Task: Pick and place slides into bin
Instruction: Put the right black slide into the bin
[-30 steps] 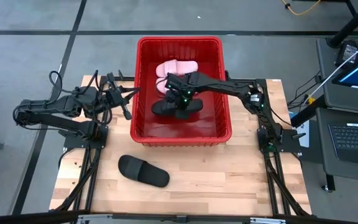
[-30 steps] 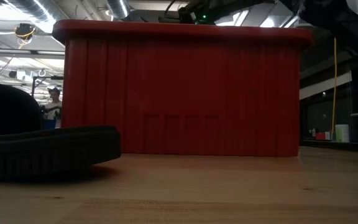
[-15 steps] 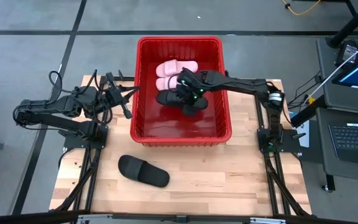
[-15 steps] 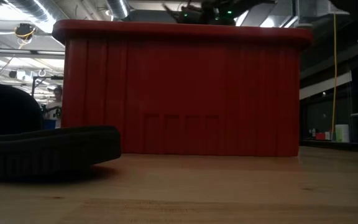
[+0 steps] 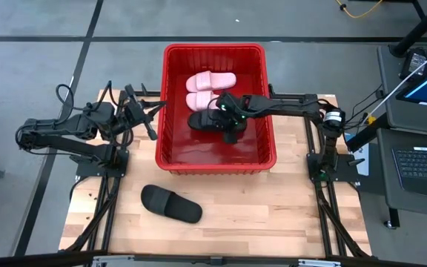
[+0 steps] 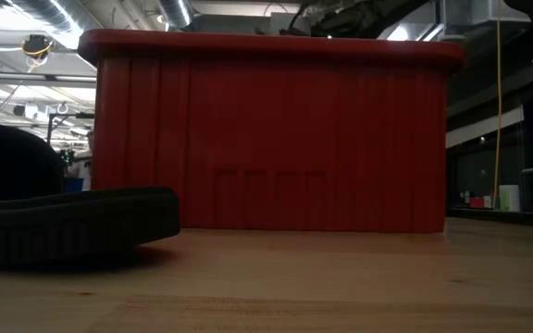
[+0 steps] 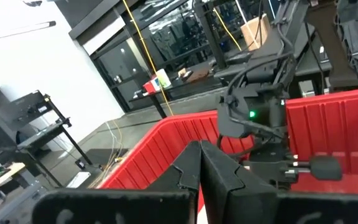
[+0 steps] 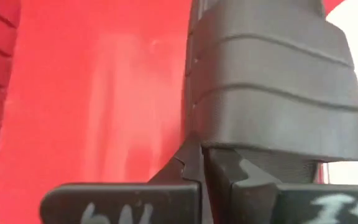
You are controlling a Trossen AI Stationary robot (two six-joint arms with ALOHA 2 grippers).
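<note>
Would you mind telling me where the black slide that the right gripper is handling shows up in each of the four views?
High view: black slide mid-bin, beside the right gripper, below the pink slides.
Low view: not visible; the red bin wall hides it.
Left wrist view: cannot be made out inside the bin.
Right wrist view: fills the picture's right half, against the bin's red floor.
Shared landmark: the red bin.

The bin (image 6: pixel 271 139) wall hides its contents at table height, and the black slide (image 6: pixel 63 227) runs off the frame edge.
</note>
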